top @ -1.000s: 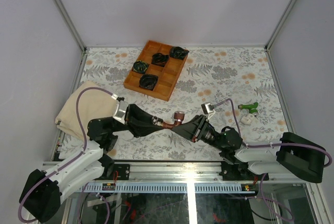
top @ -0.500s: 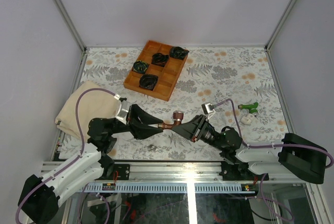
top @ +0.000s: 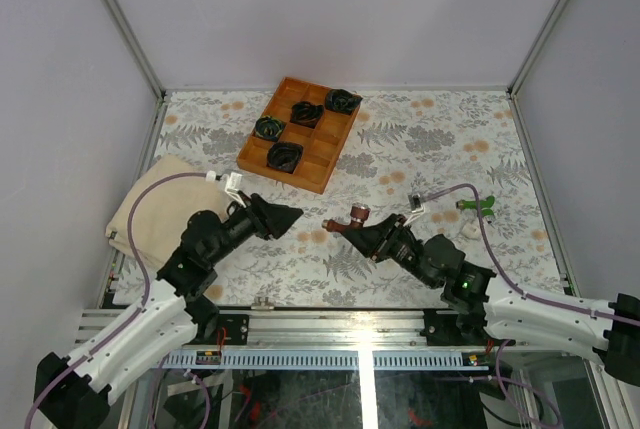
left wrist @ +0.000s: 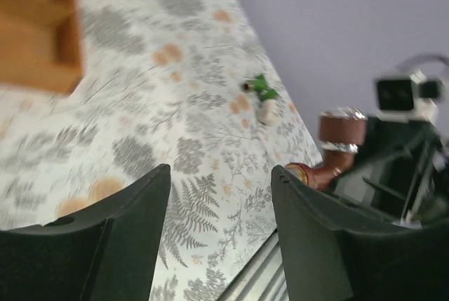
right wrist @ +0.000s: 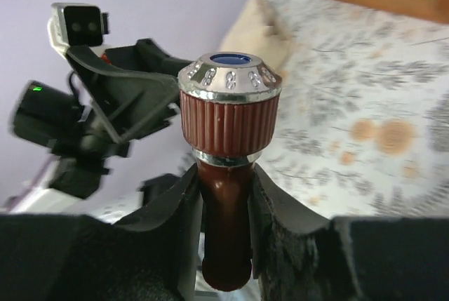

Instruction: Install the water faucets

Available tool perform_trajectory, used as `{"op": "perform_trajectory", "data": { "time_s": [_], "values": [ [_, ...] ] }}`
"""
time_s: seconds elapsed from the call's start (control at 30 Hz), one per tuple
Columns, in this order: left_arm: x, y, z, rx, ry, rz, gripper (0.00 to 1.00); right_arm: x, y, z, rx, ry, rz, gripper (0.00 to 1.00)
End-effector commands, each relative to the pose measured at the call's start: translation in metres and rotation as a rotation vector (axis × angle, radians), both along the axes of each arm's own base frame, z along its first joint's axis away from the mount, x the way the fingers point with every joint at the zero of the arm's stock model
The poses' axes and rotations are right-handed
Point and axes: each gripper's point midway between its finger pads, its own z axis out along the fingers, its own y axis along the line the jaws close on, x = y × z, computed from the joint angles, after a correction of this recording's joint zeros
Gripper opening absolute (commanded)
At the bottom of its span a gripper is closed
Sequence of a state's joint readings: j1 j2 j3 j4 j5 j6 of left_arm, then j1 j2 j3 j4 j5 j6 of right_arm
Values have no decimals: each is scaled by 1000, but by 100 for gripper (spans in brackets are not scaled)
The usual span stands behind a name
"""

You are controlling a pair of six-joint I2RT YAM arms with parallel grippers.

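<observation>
The dark red-brown water faucet [top: 352, 219] hangs above the middle of the table, with my right gripper [top: 368, 236] shut on its stem. In the right wrist view its ribbed cap with a silvery ring [right wrist: 229, 108] points up, and both fingers [right wrist: 175, 210] press the stem below it. My left gripper [top: 290, 214] is a short way to the left of that faucet, open and holding nothing. Its fingertips [left wrist: 158, 178] frame bare table, with the red-brown faucet [left wrist: 338, 143] off to their right. The bright green faucet [top: 481, 206] lies on the table at the right, also in the left wrist view [left wrist: 262, 86].
A wooden tray [top: 320, 174] with black-and-green coiled bundles [top: 284, 157] stands at the back centre. A beige cloth [top: 150, 214] lies at the left. A small white piece [left wrist: 266, 112] rests beside the green faucet. A small silvery bit [top: 265, 301] lies at the near rail.
My left gripper let go of the red-brown faucet, opened and drew back to the left. My right gripper kept the faucet and shifted slightly right. A silvery bit appeared on the table, then by the near rail.
</observation>
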State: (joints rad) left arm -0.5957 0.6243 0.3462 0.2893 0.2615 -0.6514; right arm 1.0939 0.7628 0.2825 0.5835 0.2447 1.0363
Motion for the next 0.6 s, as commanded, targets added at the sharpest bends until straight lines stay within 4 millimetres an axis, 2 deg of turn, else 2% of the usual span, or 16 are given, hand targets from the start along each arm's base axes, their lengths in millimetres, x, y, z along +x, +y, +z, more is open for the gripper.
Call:
{"op": "perform_trajectory", "data": {
  "time_s": [0.0, 0.07, 0.17, 0.23, 0.3, 0.57],
  "values": [
    [17, 56, -67, 32, 403, 406, 62, 14, -32, -37, -310, -31, -116, 0],
    [9, 66, -80, 28, 516, 462, 64, 15, -38, -39, -345, -36, -127, 0],
    [-12, 64, -108, 30, 686, 446, 65, 15, -40, -39, -369, -45, -130, 0],
    [-27, 69, -132, 70, 802, 470, 65, 15, -40, -38, -375, -53, -127, 0],
    [-36, 74, -145, 112, 858, 491, 65, 16, -39, -39, -377, -57, -124, 0],
    [-59, 90, -170, 382, 880, 552, 62, 13, -31, -38, -406, -88, -81, 0]
  ]
}}
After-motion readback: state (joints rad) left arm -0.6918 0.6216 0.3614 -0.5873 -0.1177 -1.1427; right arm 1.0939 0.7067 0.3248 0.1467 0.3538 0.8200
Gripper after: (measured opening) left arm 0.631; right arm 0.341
